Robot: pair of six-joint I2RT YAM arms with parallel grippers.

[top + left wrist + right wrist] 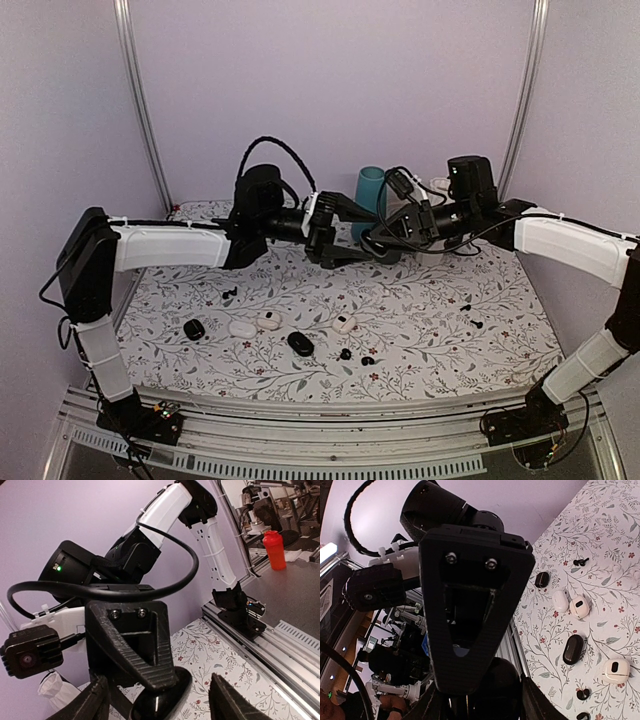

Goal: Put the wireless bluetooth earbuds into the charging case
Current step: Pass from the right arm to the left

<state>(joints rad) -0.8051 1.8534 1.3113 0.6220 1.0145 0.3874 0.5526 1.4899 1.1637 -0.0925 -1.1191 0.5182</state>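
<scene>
Both grippers meet in mid-air over the back middle of the table. A glossy black charging case (162,702) sits clamped between my right gripper's fingers (135,645), so my right gripper (480,706) is shut on it; in its own view the charging case (515,690) fills the gap between its fingers. My left gripper (160,700) straddles the same case, open, with space on both sides. From above, the left gripper (345,235) and right gripper (387,245) face each other. Tiny black earbuds (345,354) (368,360) lie on the floral mat near the front.
More small black buds (230,293) (470,315) lie on the mat. Two black cases (194,328) (300,343) and three white ones (241,327) (268,320) (345,323) sit in a row. A teal cup (370,195) stands behind the grippers.
</scene>
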